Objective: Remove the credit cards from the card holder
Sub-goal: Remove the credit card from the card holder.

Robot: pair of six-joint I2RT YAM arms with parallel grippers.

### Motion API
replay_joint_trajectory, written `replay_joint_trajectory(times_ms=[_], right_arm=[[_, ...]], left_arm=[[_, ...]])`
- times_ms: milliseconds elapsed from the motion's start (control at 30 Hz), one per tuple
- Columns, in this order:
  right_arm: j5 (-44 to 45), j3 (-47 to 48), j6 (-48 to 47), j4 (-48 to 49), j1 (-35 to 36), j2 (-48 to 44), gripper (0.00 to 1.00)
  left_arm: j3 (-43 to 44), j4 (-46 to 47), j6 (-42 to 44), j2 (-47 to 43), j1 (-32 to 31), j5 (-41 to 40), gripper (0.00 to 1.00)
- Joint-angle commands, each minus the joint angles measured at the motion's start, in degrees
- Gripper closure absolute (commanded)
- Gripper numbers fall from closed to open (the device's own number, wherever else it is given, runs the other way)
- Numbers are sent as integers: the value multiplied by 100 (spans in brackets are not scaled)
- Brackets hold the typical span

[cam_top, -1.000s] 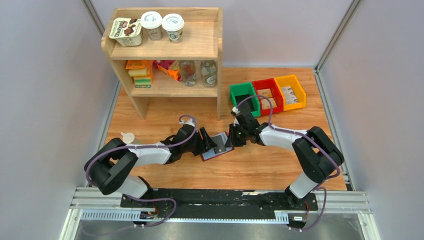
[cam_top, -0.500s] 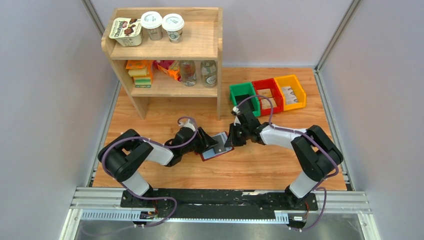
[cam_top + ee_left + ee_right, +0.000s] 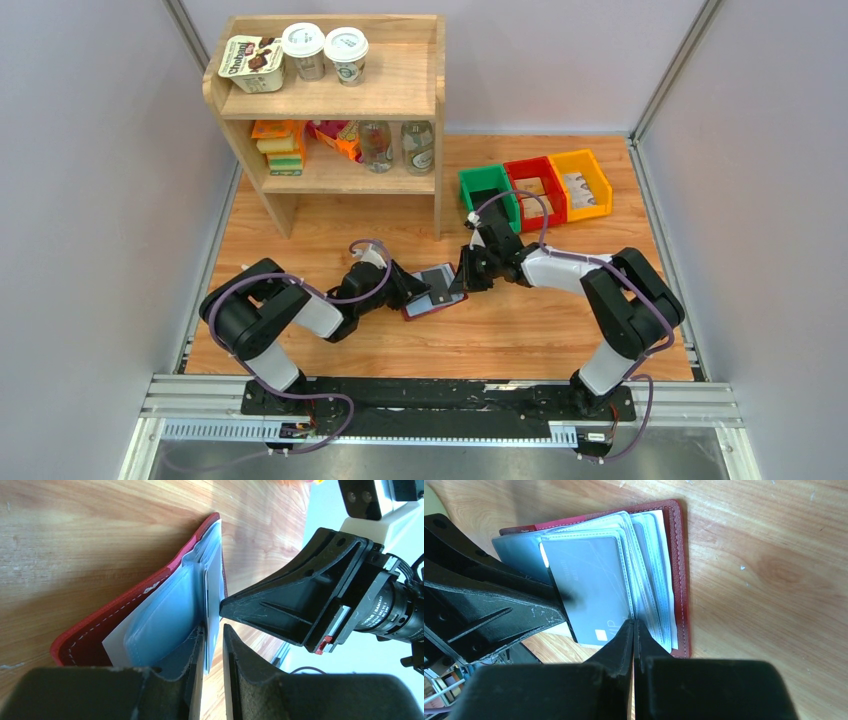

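Note:
The dark-red card holder (image 3: 424,311) lies open on the wooden table between both grippers, its grey-blue sleeves (image 3: 651,570) fanned up. A grey credit card (image 3: 591,585) with a chip sticks out past the holder's edge; it shows edge-on in the left wrist view (image 3: 212,607). My left gripper (image 3: 212,627) straddles this card with the jaws a narrow gap apart. The card lies against one pad and wood shows beside the other. My right gripper (image 3: 634,622) is shut, its tips pressed on the sleeves beside the card. Both grippers show from above, left (image 3: 412,292) and right (image 3: 463,282).
A wooden shelf (image 3: 430,150) with bottles and tubs stands at the back left. Green (image 3: 470,190), red (image 3: 512,172) and yellow (image 3: 598,172) bins sit at the back right. The right gripper's body (image 3: 320,595) is close to the left fingers.
The left arm's elbow has swung to the right and its gripper has edged onto the card. The right gripper and the holder have barely moved.

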Motion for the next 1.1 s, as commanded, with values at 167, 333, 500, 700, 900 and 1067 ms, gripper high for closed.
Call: replay_joint_trajectory(times_ms=[167,333,500,700,900,1067], right_arm=[[163,-14,-140,-77,41,342,100],[180,-5,-157,-94,-3,350,100],[207,-32,-166,-121,-64,368,100],[224,-32,-184,-129,-126,394,100],[224,-32,-193,-138,-170,386,100],[119,-49,-202,-86,-170,307,100]], left_arm=[[208,1226,19,184,-34,730,70],[95,1420,124,273,-34,722,76],[-73,1236,449,1,-34,590,99],[-257,875,564,-246,-8,467,100],[-564,506,292,-378,71,204,100],[-697,199,239,-562,98,19,100]])
